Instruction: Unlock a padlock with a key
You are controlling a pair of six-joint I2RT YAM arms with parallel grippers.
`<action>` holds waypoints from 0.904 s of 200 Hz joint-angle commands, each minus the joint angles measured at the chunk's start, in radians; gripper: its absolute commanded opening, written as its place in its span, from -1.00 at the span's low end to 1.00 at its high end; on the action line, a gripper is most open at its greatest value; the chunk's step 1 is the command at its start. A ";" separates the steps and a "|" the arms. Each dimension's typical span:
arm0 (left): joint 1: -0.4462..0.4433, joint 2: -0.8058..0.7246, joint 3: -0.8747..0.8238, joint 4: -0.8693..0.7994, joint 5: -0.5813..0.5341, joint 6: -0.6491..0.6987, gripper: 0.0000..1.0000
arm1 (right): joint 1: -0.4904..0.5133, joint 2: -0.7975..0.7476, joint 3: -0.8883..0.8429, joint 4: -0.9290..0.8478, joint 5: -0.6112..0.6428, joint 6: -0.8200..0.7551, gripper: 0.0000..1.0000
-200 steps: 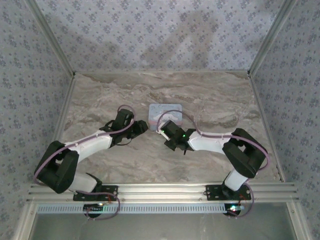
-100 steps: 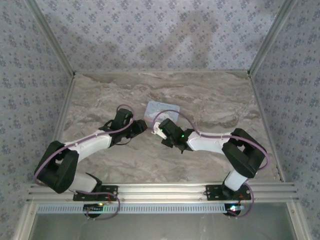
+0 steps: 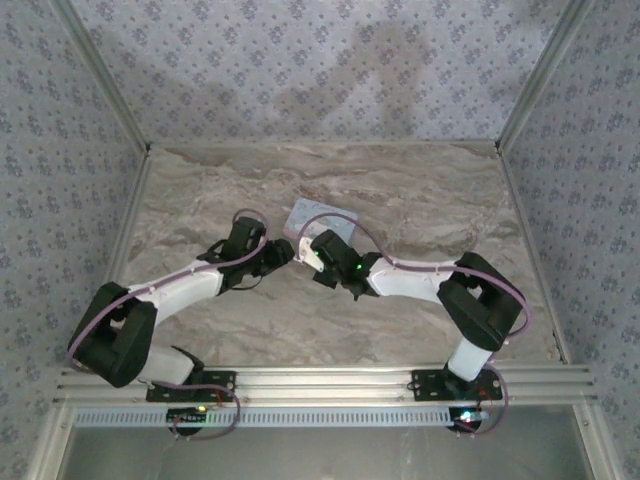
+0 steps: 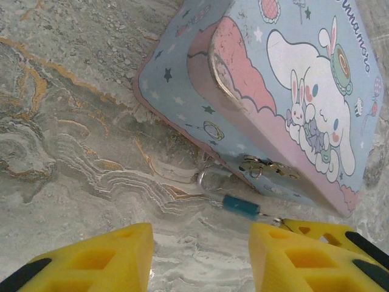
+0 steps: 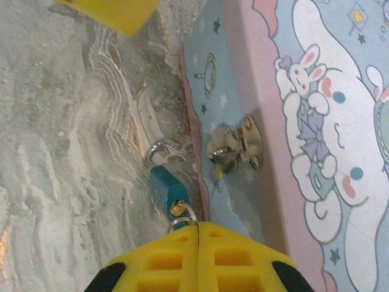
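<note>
**Teal padlock hangs beside the tin, key pinched in the right fingers**

The padlock is a small teal block with a silver shackle, held up off the marble table by its key in front of the pale blue cartoon tin, just below its metal latch; whether the shackle is sprung I cannot tell; a brass key sits at its base.

The right gripper reaches low from the right, its yellow fingers pressed together on the key's wire ring; the left gripper stretches in from the left, fingers spread with nothing between them, the padlock just ahead.
</note>
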 commanded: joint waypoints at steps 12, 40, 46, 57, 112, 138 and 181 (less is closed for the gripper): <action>0.009 -0.039 -0.003 -0.003 0.016 0.007 -0.08 | 0.016 0.027 0.028 0.009 -0.050 0.039 -1.00; 0.014 -0.047 -0.004 -0.008 0.016 0.005 -0.08 | 0.038 0.005 0.007 -0.002 -0.030 0.049 -1.00; 0.015 -0.048 -0.005 -0.008 0.017 0.005 -0.08 | 0.044 -0.006 0.001 -0.004 -0.024 0.052 -1.00; 0.017 -0.053 -0.006 -0.010 0.017 0.005 -0.08 | 0.051 -0.035 -0.015 -0.008 -0.013 0.067 -1.00; 0.020 -0.074 -0.021 -0.004 0.017 -0.004 -0.08 | 0.071 -0.228 -0.088 -0.040 0.039 0.153 -1.00; 0.020 -0.100 -0.039 -0.001 0.019 -0.013 -0.07 | 0.073 -0.327 -0.120 -0.069 0.071 0.178 -1.00; 0.020 -0.171 -0.067 -0.024 0.005 -0.017 -0.07 | 0.054 -0.518 -0.160 -0.185 0.116 0.246 -1.00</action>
